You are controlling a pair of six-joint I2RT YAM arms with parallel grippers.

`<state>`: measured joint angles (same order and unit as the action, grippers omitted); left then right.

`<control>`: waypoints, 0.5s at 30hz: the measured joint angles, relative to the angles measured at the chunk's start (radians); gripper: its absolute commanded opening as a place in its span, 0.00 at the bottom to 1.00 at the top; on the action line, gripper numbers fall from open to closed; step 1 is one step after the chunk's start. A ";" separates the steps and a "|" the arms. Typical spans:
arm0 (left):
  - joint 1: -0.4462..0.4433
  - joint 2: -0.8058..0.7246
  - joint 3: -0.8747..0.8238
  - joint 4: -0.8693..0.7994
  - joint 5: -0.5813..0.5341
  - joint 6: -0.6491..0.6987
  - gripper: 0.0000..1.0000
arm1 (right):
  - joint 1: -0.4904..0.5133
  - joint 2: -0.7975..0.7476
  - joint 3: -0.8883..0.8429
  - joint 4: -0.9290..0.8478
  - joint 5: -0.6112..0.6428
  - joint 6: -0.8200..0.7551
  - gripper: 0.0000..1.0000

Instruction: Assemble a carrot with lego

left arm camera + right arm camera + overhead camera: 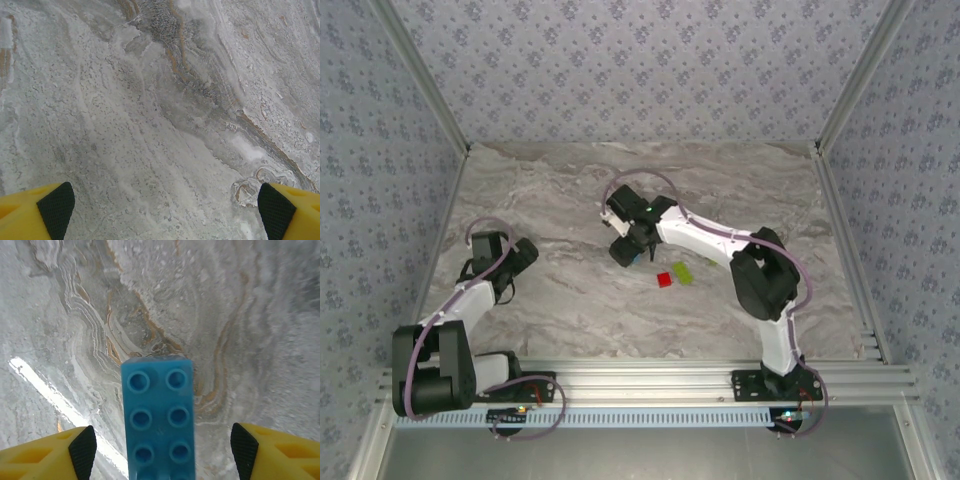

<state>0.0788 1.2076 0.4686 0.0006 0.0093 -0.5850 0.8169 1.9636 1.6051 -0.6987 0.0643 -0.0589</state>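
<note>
A light blue lego brick [157, 415] lies studs-up on the marble table, midway between the wide-apart fingers of my right gripper [162, 452]. Neither pad touches it, so this gripper is open. From above, the right gripper [628, 245] hangs over the middle of the table. A red brick [664, 279] and a yellow-green brick [682, 272] lie just to its right, close together. My left gripper [165, 210] is open above bare marble, and it sits at the left of the table [516, 262]. No assembled carrot is in view.
Patterned walls and aluminium rails [840, 200] enclose the table on three sides. The right arm's white forearm [705, 240] stretches across the table behind the red and yellow-green bricks.
</note>
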 measured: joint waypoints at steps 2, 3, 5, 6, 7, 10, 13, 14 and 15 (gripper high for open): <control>0.000 0.000 0.000 0.000 0.002 0.000 0.97 | -0.002 -0.071 -0.035 0.002 0.024 0.004 0.76; 0.000 0.000 0.000 0.000 0.002 0.000 0.97 | -0.004 -0.108 -0.056 0.002 0.035 0.008 0.76; 0.000 0.000 0.000 0.000 0.002 0.000 0.97 | -0.015 -0.203 -0.118 0.009 0.065 0.023 0.76; 0.000 0.000 0.000 0.000 0.002 0.000 0.97 | -0.023 -0.243 -0.146 0.010 0.079 0.032 0.76; 0.000 0.000 0.000 0.000 0.002 0.000 0.97 | -0.034 -0.281 -0.180 0.013 0.090 0.046 0.76; 0.000 0.000 0.000 0.000 0.002 0.000 0.97 | -0.064 -0.351 -0.283 0.024 0.114 0.094 0.75; 0.000 0.000 0.000 0.000 0.002 0.000 0.97 | -0.072 -0.362 -0.404 0.050 0.115 0.157 0.74; 0.000 0.000 0.000 0.000 0.002 0.000 0.97 | -0.068 -0.362 -0.450 0.061 0.112 0.182 0.74; 0.000 0.000 0.000 0.000 0.002 0.000 0.97 | -0.064 -0.362 -0.486 0.068 0.108 0.203 0.74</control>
<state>0.0788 1.2076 0.4686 0.0006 0.0113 -0.5850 0.7532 1.6020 1.1191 -0.6304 0.1719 0.1440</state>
